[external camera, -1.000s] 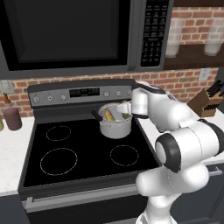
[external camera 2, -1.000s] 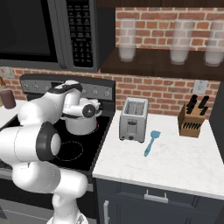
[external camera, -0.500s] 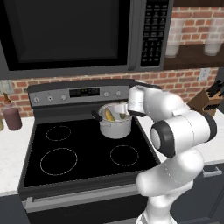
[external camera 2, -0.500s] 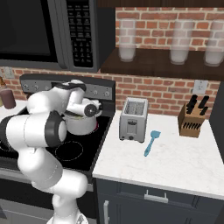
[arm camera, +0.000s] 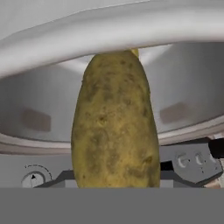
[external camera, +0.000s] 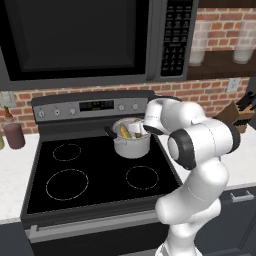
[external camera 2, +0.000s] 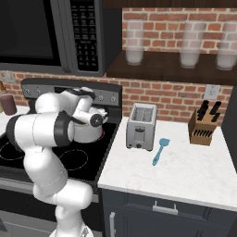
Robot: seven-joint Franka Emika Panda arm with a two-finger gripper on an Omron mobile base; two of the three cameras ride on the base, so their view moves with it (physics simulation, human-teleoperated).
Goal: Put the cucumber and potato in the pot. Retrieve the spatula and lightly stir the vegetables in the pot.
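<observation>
Vegetables [external camera: 125,131] apparently in pot [external camera: 132,146]; spatula [external camera 2: 160,150] right of toaster [external camera 2: 142,126].

Speckled olive-brown potato [arm camera: 114,122], shiny steel pot [external camera: 132,145]

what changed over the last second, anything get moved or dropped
Little changed. The arm's elbow swung from low right up and in toward the pot; the gripper stayed at its rim. In the hand view the potato sits right before the camera, in the pot. Pot, spatula and toaster stayed put.
</observation>
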